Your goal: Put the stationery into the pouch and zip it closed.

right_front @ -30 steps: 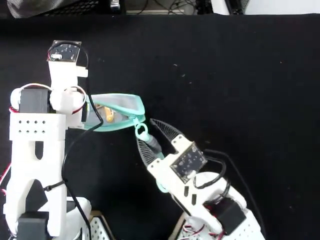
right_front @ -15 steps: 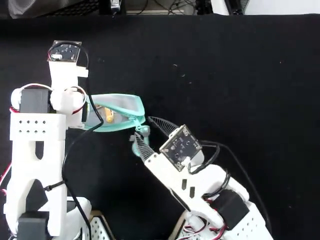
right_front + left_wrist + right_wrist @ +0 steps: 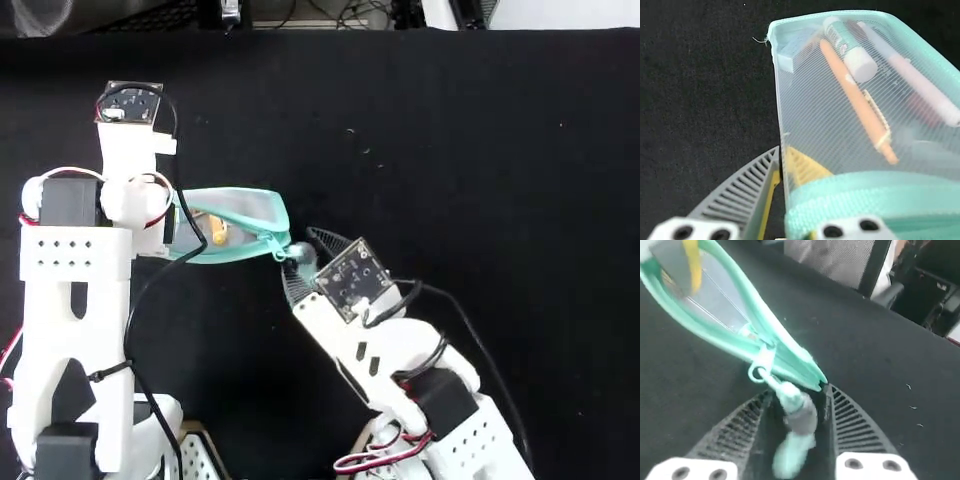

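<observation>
Pouch (image 3: 238, 212) is held up above the black table (image 3: 480, 150) between the two arms. One end is in the left gripper (image 3: 782, 160), the zip end points at the right gripper (image 3: 797, 392).

Left: jaws clamped on the pouch edge. Grey finger on one face, yellow pad showing through the mesh on the other.

Right: jaws part-open, straddling the zipper pull (image 3: 796, 415). There's a gap on both sides of the pull, so no pinch. The pull sits just inside the fingertips, and the pouch corner is right at the tips.

Zip is open. The two teal edges spread apart away from the slider (image 3: 762, 357), which sits at the right-gripper end.

Inside the pouch: orange pen (image 3: 855, 105), glue stick (image 3: 850, 42), pale pink pen (image 3: 920, 80), small pale block (image 3: 790, 56).
</observation>
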You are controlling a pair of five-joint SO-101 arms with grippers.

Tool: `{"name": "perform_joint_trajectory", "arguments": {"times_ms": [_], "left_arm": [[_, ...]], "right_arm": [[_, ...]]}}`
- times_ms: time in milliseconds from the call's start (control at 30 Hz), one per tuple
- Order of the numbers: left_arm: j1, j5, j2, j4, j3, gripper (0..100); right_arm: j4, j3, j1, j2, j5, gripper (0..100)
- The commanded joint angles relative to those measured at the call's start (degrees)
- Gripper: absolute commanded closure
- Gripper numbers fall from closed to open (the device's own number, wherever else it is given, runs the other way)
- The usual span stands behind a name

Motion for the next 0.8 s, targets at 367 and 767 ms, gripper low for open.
{"name": "perform_joint_trajectory", "arguments": {"times_ms": [367, 767], "left_arm": [[-0.7, -0.2, 0.7, -0.4, 0.4, 97], [-0.7, -0.4, 0.8, -0.4, 0.4, 97]], "right_arm": [[-2.8, -2.4, 0.9, -0.2, 0.4, 85.1], [-3.1, -2.7, 0.8, -0.7, 4.1, 97.6]]}}
